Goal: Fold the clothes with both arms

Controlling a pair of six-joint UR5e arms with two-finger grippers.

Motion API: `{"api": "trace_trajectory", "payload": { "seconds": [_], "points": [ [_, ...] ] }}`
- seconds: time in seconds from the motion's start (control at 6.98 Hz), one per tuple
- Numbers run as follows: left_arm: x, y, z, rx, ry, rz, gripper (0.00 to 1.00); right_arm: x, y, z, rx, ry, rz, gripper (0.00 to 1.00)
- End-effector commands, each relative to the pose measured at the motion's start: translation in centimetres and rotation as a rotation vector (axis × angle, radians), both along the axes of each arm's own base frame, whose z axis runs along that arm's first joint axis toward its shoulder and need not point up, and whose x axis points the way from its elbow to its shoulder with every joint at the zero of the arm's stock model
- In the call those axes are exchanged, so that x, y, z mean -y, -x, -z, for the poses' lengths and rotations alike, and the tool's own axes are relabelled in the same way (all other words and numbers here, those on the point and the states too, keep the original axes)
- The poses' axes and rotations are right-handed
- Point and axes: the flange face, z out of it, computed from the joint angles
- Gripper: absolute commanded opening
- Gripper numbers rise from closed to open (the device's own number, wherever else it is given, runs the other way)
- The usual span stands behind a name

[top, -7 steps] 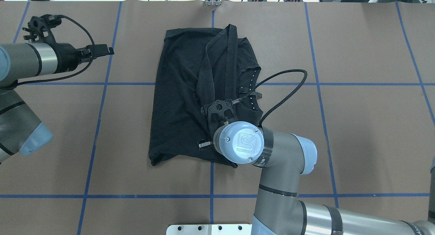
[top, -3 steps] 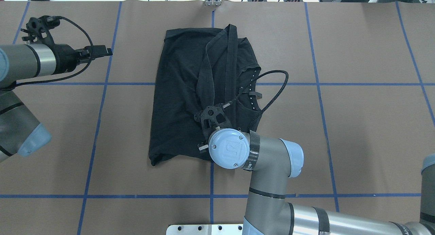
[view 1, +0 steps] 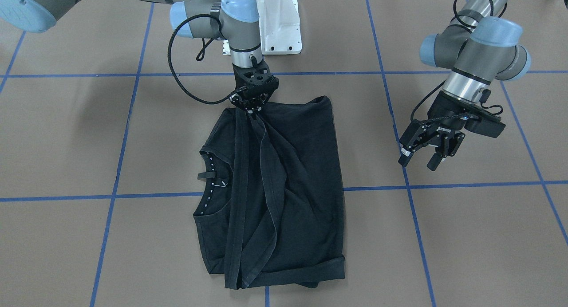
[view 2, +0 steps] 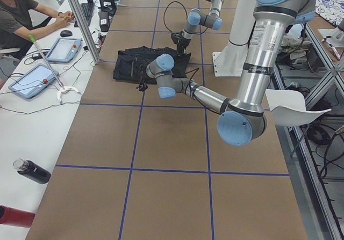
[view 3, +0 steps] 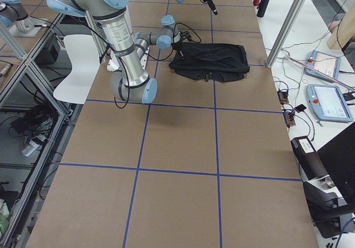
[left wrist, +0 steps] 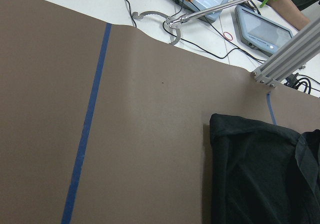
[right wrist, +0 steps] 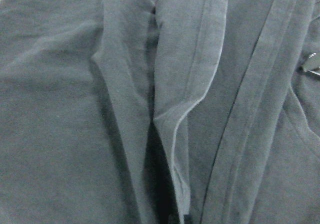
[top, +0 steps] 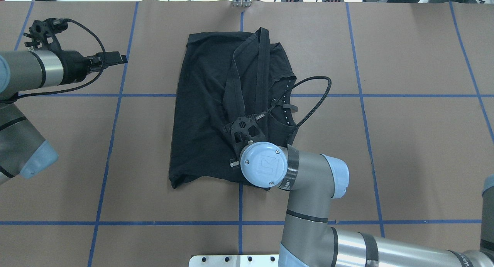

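The black T-shirt [view 1: 301, 187] lies partly folded on the brown table, with long hem folds running along its middle; its print is hidden. My right gripper [view 1: 250, 109] is at the shirt's edge nearest the robot base, shut on a bunched fold that converges into it. In the overhead view my right wrist cap [top: 263, 168] hides those fingers above the shirt [top: 204, 105]. The right wrist view shows only shirt folds [right wrist: 75, 108] close up. My left gripper [view 1: 417, 160] is open and empty, above bare table beside the shirt; it also shows in the overhead view [top: 120, 58].
The white pedestal base [view 1: 277, 23] stands behind the shirt. Blue tape lines [top: 240, 205] grid the table. An aluminium post [view 2: 80, 22], tablets [view 2: 67, 49] and cables sit on the operators' white bench, and a bottle [view 2: 32, 171] lies there.
My right wrist has come down a little over the shirt's near edge, and its gripper has closed. The left arm has barely moved.
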Motion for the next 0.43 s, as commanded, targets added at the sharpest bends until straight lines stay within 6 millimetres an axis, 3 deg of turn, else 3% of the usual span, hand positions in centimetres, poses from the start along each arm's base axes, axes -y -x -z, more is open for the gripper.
{"api": "trace_trajectory", "payload": {
  "seconds": [0.0, 0.14, 0.29],
  "points": [
    [-0.1, -0.1, 0.0, 0.000, 0.001, 0.000, 1.00, -1.5, -6.4, -2.6, -0.008, 0.021, -0.015, 0.00],
    [0.0, -0.1, 0.1, -0.001, 0.000, 0.002, 1.00, -4.9, -5.6, -5.0, -0.021, 0.059, -0.040, 0.00],
    [0.0, -0.1, 0.0, 0.000, 0.000, 0.003, 1.00, -7.4, -3.9, -6.0, -0.025, 0.092, -0.070, 0.00]
  ]
}}
